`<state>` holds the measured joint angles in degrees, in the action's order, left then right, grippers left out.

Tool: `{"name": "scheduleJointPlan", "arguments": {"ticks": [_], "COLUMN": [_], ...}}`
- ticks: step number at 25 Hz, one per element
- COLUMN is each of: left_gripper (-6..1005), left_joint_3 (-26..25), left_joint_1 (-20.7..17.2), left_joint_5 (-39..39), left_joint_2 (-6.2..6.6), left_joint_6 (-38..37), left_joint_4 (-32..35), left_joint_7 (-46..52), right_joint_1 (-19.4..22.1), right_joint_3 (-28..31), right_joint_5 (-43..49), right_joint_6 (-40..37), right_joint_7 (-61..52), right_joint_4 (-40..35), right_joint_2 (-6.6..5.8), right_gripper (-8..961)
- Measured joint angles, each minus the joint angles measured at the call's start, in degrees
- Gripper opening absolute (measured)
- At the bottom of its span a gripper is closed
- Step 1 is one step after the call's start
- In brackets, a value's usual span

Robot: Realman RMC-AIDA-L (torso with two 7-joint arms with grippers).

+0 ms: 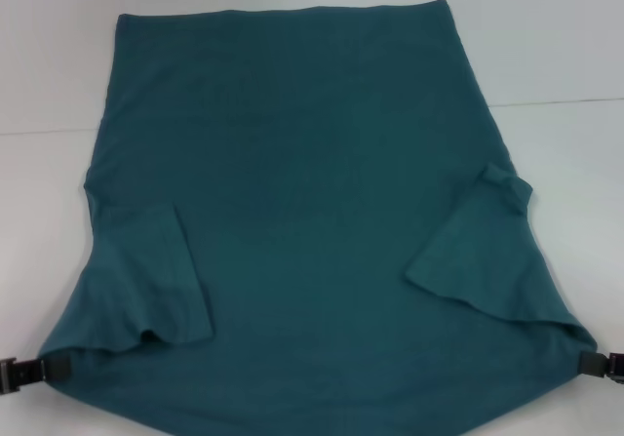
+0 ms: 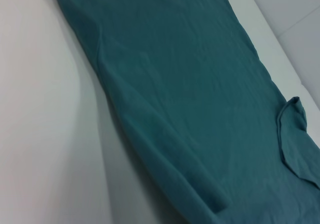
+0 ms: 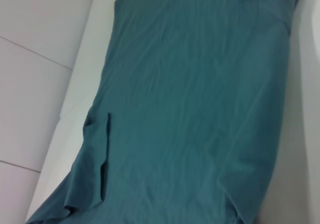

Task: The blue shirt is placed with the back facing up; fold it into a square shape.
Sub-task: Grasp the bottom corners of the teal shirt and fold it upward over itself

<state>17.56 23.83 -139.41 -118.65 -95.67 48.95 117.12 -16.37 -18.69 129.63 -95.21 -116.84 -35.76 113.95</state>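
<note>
The left gripper (image 1: 44, 366), at the near left edge of the head view, has its jaws closed on the near left corner of the blue shirt (image 1: 302, 212). The shirt lies back up on the white bench (image 1: 565, 46), its far hem flat against the surface, both sleeves already turned inward over the body so that the side edges run nearly straight. The near edge sags between the two held corners, which suggests it is lifted clear of the bench so it can be carried over toward the far hem. The right gripper (image 1: 592, 362), at the near right edge, has its jaws closed on the near right corner. The cloth thus spans from one gripper to the other, extending away from both.
</note>
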Motion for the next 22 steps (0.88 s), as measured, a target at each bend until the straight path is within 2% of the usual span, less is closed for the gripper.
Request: {"name": "scheduleJointPlan", "arguments": {"ticks": [10,22], "left_gripper": [27,27], "left_joint_3": [-2.1,-3.0], "left_joint_1": [-3.3,-7.3], "left_joint_5": [0.0,-0.2], "left_joint_2": [-0.79,-2.01], "left_joint_6": [-5.3,-8.7], "left_joint_4": [0.0,0.0], "left_joint_7": [-2.0,-4.2], "right_joint_1": [3.1,5.9], "right_joint_3": [3.7,3.6], "right_joint_5": [0.0,0.5], "right_joint_6": [-5.1,-7.4], "right_joint_7": [1.8,3.1], "right_joint_4": [-0.5,-0.5], "right_joint_2": [-0.65,-0.62], "right_gripper": [45,53]}}
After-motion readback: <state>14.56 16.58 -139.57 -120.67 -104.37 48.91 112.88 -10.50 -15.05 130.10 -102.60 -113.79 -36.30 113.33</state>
